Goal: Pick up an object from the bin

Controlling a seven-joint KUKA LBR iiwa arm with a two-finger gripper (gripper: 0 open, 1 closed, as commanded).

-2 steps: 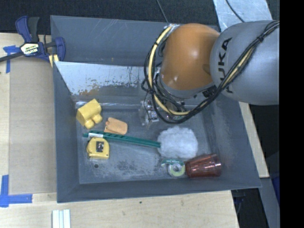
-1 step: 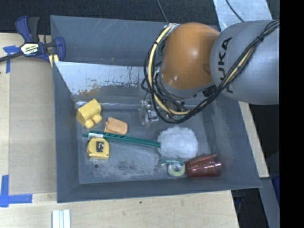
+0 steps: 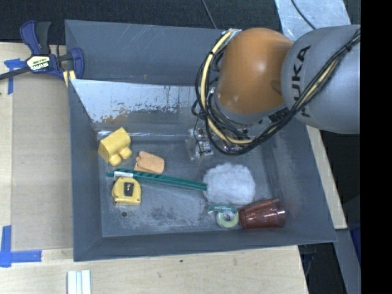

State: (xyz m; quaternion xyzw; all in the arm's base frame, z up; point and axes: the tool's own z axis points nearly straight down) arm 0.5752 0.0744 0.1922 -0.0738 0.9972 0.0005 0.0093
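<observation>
The gripper, released or clenched I cannot tell, hangs over bare bin floor between the tan block and the white fluffy brush head, so it should probably centre on one, clear of the green handle.

White fluffy duster w/ green handle, lying flat, bin ctr-right, near front

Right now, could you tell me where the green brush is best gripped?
I'd grip the handle at its bare middle, from above, closing across it: it lies flat and thin, clear there of the tape measure and fluffy white head.
</observation>
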